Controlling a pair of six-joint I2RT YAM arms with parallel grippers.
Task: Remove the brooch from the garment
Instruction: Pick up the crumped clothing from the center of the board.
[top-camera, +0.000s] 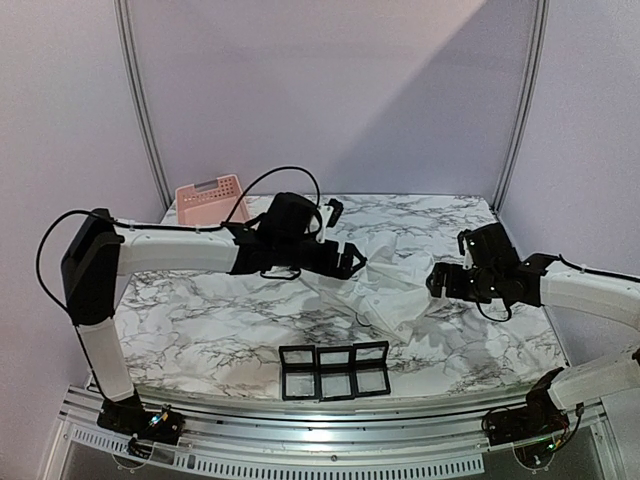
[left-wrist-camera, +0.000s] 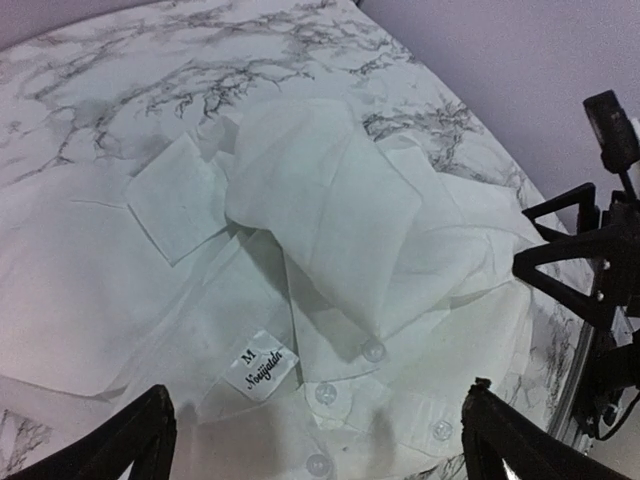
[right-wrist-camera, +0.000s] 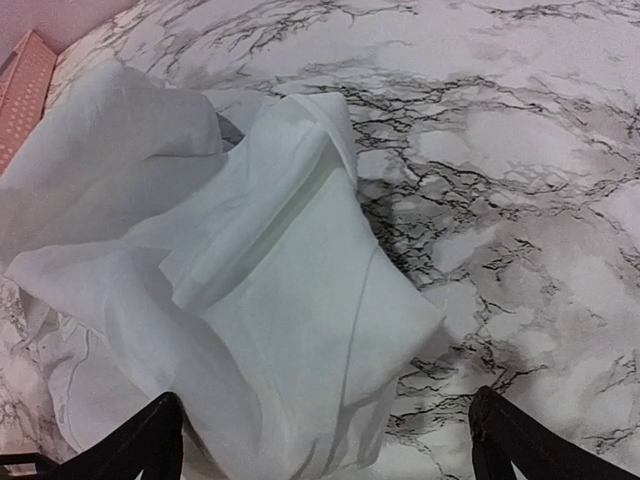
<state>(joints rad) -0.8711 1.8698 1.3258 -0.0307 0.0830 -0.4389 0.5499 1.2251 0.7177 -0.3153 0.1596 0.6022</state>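
You are at the search step: your left gripper (top-camera: 354, 262) and right gripper (top-camera: 437, 281) both hang open and empty beside the crumpled white thin-fabric shirt (top-camera: 385, 290) at the middle of the marble-patterned table (top-camera: 200, 320), no brooch shows, so next spread the folds; the white neck label (left-wrist-camera: 258, 365) reads "M" above an unclear script word.

My left arm (top-camera: 170, 250) and right arm (top-camera: 590, 292) have white links, black joints, black cables (top-camera: 290, 168) and black triangular-braced fingers (left-wrist-camera: 140, 440).
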